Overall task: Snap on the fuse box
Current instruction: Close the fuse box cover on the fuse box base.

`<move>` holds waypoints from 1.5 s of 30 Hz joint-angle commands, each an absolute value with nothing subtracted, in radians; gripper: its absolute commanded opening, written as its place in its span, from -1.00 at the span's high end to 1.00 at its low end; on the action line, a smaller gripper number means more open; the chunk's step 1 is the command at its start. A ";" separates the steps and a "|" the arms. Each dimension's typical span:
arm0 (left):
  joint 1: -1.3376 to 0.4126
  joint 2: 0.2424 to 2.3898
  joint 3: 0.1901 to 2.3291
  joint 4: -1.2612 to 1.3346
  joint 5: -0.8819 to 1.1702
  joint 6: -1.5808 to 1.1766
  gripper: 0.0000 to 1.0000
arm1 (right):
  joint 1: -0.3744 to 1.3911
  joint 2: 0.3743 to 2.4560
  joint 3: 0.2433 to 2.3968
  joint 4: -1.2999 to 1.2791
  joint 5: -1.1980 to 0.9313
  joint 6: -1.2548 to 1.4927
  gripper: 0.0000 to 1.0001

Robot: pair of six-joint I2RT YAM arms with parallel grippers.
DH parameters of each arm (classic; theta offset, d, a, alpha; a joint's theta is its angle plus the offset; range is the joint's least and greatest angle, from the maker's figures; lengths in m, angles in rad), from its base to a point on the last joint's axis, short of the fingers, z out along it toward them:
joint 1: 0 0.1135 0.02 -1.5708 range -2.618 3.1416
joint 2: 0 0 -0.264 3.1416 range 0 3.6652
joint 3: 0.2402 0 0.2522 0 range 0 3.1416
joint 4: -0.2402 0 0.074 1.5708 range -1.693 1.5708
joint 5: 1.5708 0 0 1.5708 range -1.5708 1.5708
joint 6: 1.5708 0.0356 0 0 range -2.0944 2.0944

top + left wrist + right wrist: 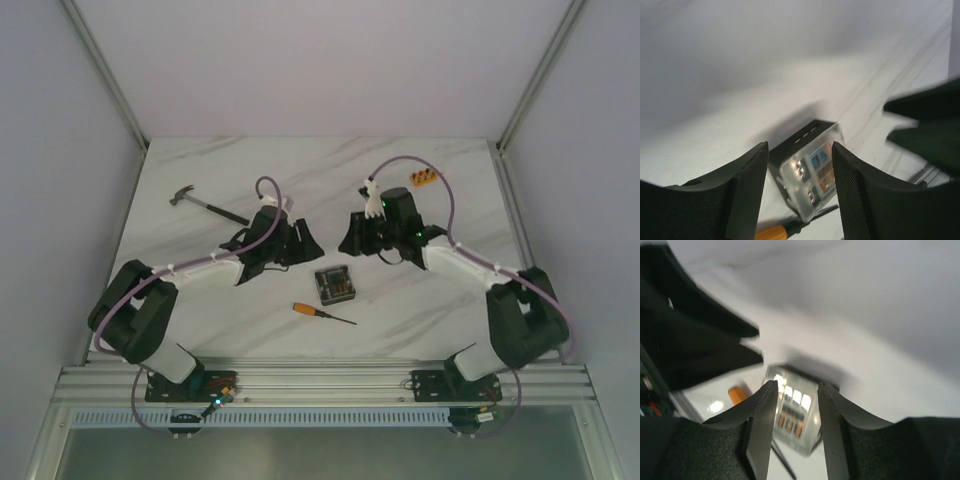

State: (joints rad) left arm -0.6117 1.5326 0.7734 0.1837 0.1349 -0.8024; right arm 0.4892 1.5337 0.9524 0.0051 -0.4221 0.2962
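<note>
Left tool point(800, 150) jaws wide, empty; right tool point(794, 387) narrower, empty too. Fuse box point(335, 286) flat on bench point(200, 290), between both tools, toward arm bases, below fingertips; squarish, no clear long axis; right arm marginally nearer.

The fuse box point(812, 170) has a matt black plastic body under a clear, glossy plastic cover that catches the light. The table point(420, 300) is smooth and white, marbled with faint grey veins, and has a slight sheen. The screwdriver point(322, 314) has a glossy orange plastic handle and a dark metal shaft. The left gripper point(799, 150) has matt black fingers point(855, 195), one pad finely grained; the right gripper point(794, 387) looks equally matt.
</note>
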 commanded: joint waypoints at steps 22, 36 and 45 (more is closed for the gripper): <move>-0.594 1.772 0.884 0.181 0.323 -0.755 -0.31 | 0.605 1.474 0.620 0.112 -0.390 0.513 0.48; -0.548 1.593 0.706 0.246 0.268 -0.827 -0.31 | 0.578 1.845 1.089 0.060 -0.397 0.330 0.34; -0.528 1.439 0.599 0.256 0.132 -0.892 -0.35 | 0.519 1.746 0.987 0.120 -0.395 0.348 0.18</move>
